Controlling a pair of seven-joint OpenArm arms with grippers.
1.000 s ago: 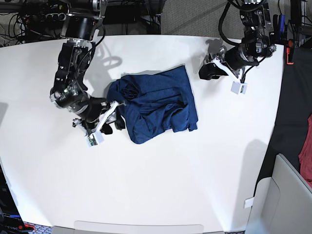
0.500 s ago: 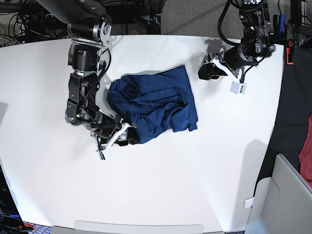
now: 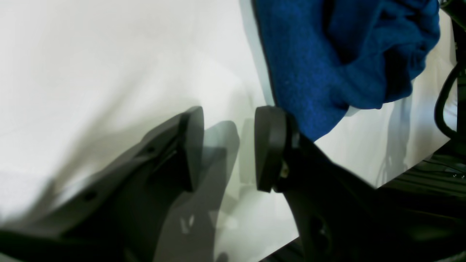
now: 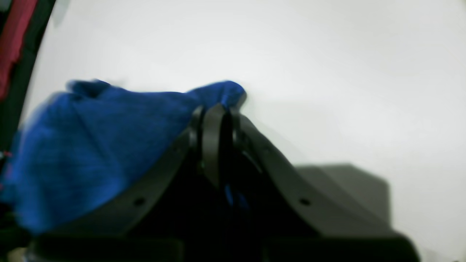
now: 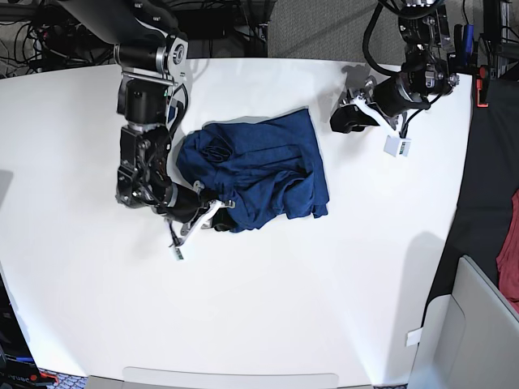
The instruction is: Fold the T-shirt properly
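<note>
A large dark blue long-sleeved T-shirt (image 5: pixel 258 174) of thin, soft, faintly heathered knit lies bunched in a rough, rumpled heap near the middle of a plain white table (image 5: pixel 268 324), with folds and layers piled over one another rather than lying flat. The fabric looks light and limp — it will likely sag, drape and slide over itself when lifted, and a pinch may catch one layer or several. The surest places to take hold seem to be outer edges and corners, such as the hem or a shoulder, where a single thickness can be drawn outward to spread the garment. The right gripper (image 4: pixel 216 120), a black two-fingered claw on a dark arm, sits at the near lower edge of the heap with its jaws pressed together on a fold of the blue cloth; in the right wrist view the fabric rises in a small peak just past the fingertips. The left gripper (image 3: pixel 227 147), a matching black claw, hovers above bare table well apart from the shirt on its far side, jaws standing partly open with nothing between them — the blue cloth shows only in the background of the left wrist view. A small red cloth (image 5: pixel 509 243) hangs at the edge of the scene, off the table.
</note>
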